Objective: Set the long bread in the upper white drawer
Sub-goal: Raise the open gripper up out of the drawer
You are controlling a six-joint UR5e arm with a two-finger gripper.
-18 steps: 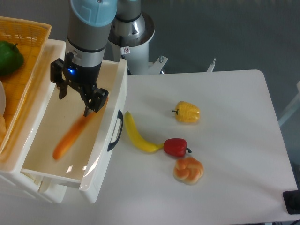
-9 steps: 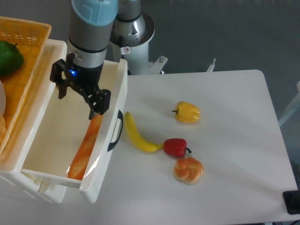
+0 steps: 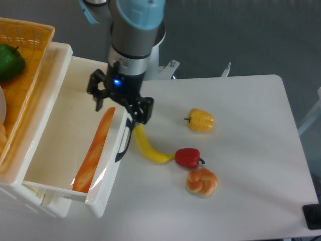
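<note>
Lying along the right inner wall of the deep cream-white plastic drawer, the glossy orange-brown long bread rests free of any grip, so the placing looks done. The black two-finger gripper hangs above the drawer's front edge, fingers spread wide and empty, beside the curved yellow banana.

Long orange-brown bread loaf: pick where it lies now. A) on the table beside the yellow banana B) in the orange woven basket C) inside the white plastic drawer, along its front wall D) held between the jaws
C: the long orange-brown bread loaf lies inside the white plastic drawer, along its front wall, apart from the gripper.
</note>
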